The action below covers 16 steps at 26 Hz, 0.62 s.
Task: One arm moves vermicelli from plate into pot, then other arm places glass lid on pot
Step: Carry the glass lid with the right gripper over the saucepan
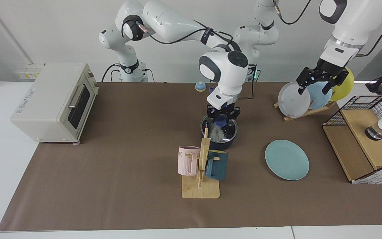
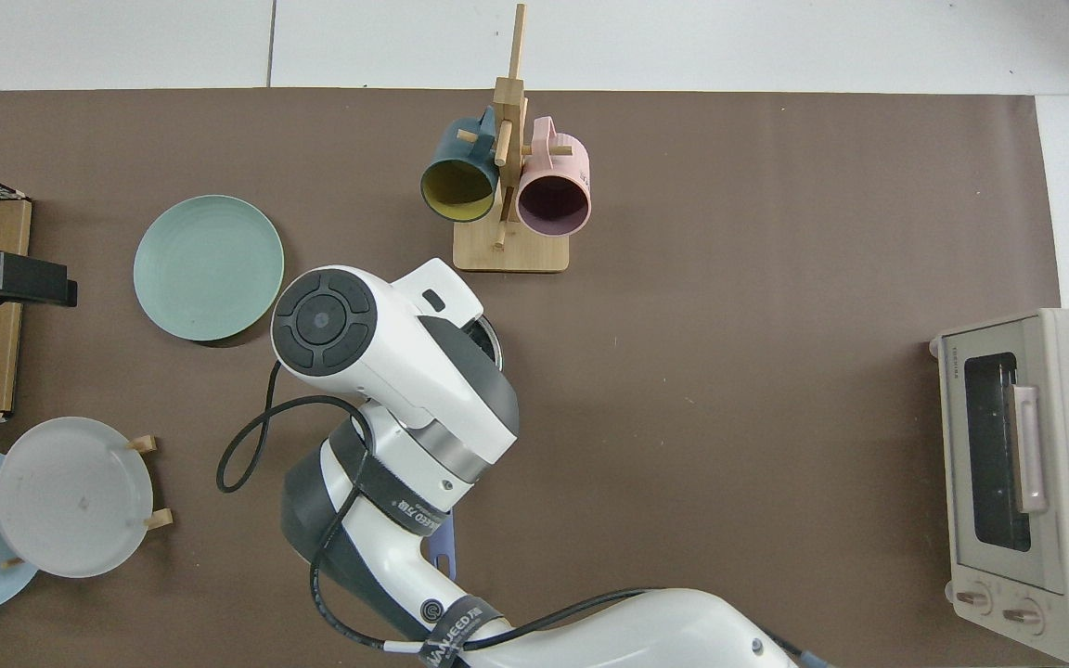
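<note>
Dark navy, the pot stands near the middle of the brown mat, with the white tangle of vermicelli inside it. The glass lid lies on the pot's rim, and its blue knob sits between the fingers of the right gripper, which are closed on the knob from above. From the top, the right arm's white wrist covers nearly all of the pot — only a sliver of the rim and the end of the blue handle show.

The teal-green plate lies bare on the mat, well apart from the pot on the side of the left arm. The left arm waits there; the left gripper hangs with fingers spread, in front of the pale plates in the dish rack.

Just in front of the pot stands the wooden mug rack, holding a pink mug and a dark teal mug — its upright post crosses the pot's near side in the facing view. A toaster oven sits at the mat's far end on the right arm's side, with a wide stretch of bare mat between it and the pot. A wire-and-wood basket stands partly on the mat's other end.
</note>
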{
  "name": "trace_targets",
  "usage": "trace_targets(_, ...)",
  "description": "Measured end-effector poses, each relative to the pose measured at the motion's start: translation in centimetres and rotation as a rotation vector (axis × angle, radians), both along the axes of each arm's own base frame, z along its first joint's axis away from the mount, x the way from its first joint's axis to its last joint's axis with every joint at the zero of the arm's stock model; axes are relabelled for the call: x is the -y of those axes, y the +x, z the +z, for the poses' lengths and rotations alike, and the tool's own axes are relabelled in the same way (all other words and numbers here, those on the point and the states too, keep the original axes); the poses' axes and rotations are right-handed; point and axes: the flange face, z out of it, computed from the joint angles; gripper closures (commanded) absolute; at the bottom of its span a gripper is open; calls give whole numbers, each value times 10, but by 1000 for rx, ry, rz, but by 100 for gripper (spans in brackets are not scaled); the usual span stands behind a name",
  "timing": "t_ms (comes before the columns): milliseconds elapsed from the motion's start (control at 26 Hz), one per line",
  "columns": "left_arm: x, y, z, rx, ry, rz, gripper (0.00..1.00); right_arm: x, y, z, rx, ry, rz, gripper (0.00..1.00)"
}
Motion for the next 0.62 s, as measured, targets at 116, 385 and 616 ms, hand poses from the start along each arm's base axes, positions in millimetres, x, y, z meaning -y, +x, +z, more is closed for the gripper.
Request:
trace_targets(116, 0, 0, 0, 0, 0, 0, 0, 0, 0, 0, 3, 2, 0, 34)
trace_targets(385, 0, 0, 0, 0, 0, 0, 0, 0, 1, 2, 7, 6, 0, 1)
trace_targets(616, 0, 0, 0, 0, 0, 0, 0, 0, 1, 3, 9, 7, 0, 1)
